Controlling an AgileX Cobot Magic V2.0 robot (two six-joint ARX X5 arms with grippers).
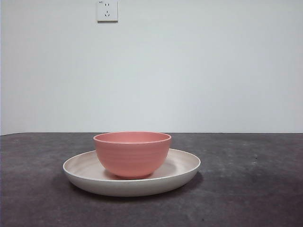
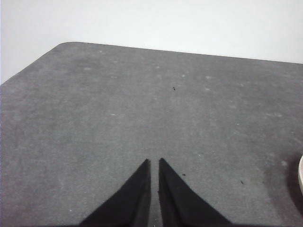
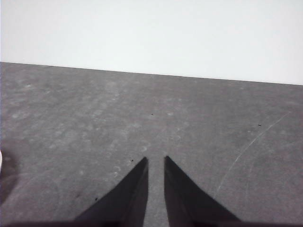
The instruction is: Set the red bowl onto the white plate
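Note:
The red bowl (image 1: 132, 153) stands upright in the middle of the white plate (image 1: 184, 166), which lies on the dark table in the front view. No arm shows in the front view. My left gripper (image 2: 154, 161) is shut and empty over bare table, with a sliver of the plate's rim (image 2: 301, 176) off to one side. My right gripper (image 3: 155, 158) is shut and empty over bare table, with a sliver of the plate's rim (image 3: 1, 161) at the picture's edge. Both grippers are apart from the bowl and the plate.
The dark grey table (image 1: 246, 189) stretches around the plate on all sides. A white wall with a socket (image 1: 107, 10) stands behind it. The table's rounded far corner (image 2: 66, 45) shows in the left wrist view.

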